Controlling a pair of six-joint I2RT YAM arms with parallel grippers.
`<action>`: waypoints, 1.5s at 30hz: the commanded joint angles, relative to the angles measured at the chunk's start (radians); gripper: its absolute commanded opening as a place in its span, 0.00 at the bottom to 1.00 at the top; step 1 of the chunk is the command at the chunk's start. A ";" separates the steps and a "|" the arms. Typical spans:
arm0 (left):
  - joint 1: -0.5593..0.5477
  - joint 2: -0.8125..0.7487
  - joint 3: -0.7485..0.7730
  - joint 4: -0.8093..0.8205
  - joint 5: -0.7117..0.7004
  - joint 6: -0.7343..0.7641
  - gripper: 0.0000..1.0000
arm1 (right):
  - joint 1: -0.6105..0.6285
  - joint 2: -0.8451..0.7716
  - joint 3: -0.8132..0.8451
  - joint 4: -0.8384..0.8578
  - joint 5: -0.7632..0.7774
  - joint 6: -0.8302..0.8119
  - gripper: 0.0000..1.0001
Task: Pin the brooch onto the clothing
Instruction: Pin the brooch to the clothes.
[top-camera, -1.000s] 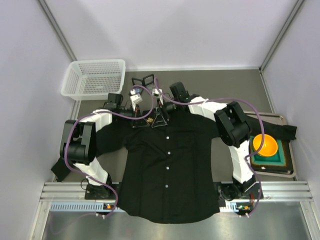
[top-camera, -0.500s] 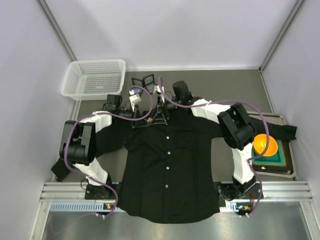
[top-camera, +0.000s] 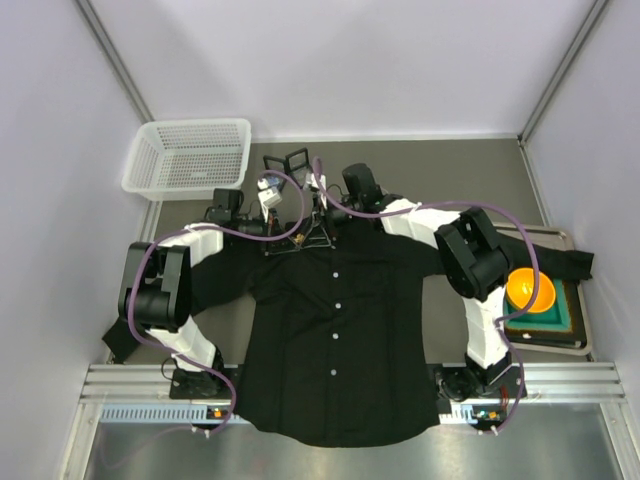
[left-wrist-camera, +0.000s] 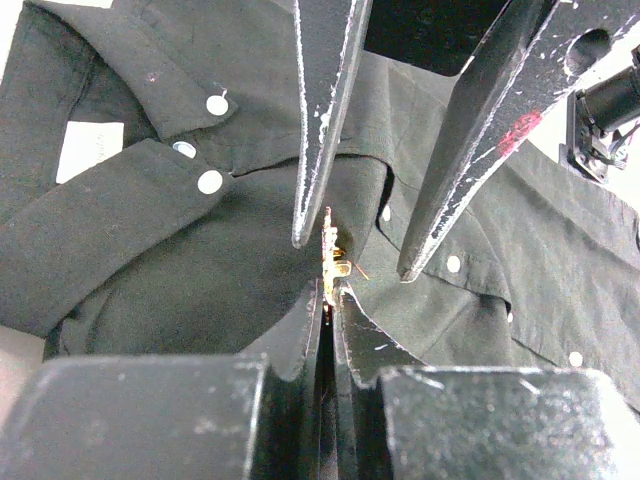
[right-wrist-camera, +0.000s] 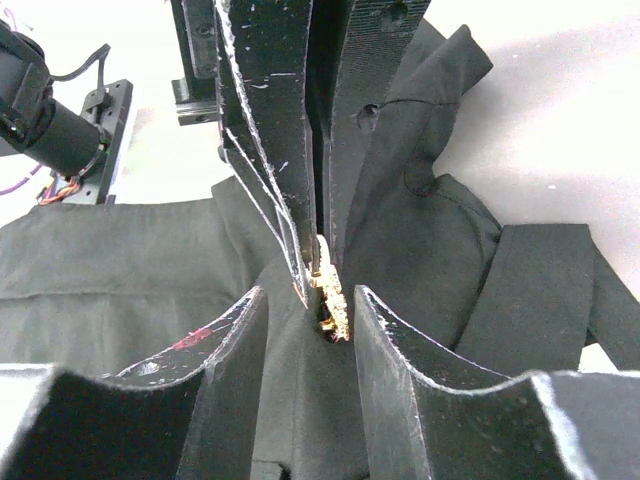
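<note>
- Large black long-sleeved collared button-up shirt (top-camera: 335, 340): lies flat and face-up on the grey table (top-camera: 440, 170), collar at the far end, hem at the arm bases; a row of small white buttons (top-camera: 334, 306) runs down its front
- Small gold-coloured metal brooch (right-wrist-camera: 328, 295): at the collar end of the shirt, just left of the button row; stands on edge against a raised fold of black cloth; whether its pin passes through the fabric cannot be told
- Left gripper (left-wrist-camera: 328, 295): fingers pressed together, clamped on the brooch; only a thin slit shows between them; the gold piece projects from the fingertips towards the shirt collar
- Right gripper (right-wrist-camera: 308, 298): fingers spread apart; one fingertip stands on each side of the brooch and of the left gripper's tips; neither pad visibly touches the brooch
- Both arms: reach over the shoulders of the shirt and meet nose to nose above its collar
- White plastic mesh basket (top-camera: 188, 155): well apart from the shirt, beyond its left shoulder
- Orange round bowl (top-camera: 530, 290): on a green square mat (top-camera: 545, 322), just beside the cuff of the shirt's right-hand sleeve
</note>
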 joint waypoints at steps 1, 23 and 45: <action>0.004 -0.040 -0.007 0.053 0.048 -0.012 0.00 | 0.014 -0.027 0.026 0.022 0.013 -0.031 0.39; 0.015 -0.052 -0.027 0.082 0.054 -0.032 0.00 | 0.020 -0.027 0.020 -0.016 0.074 -0.048 0.00; 0.032 -0.044 -0.010 0.054 0.070 -0.009 0.00 | -0.023 -0.042 0.009 -0.030 -0.145 -0.072 0.14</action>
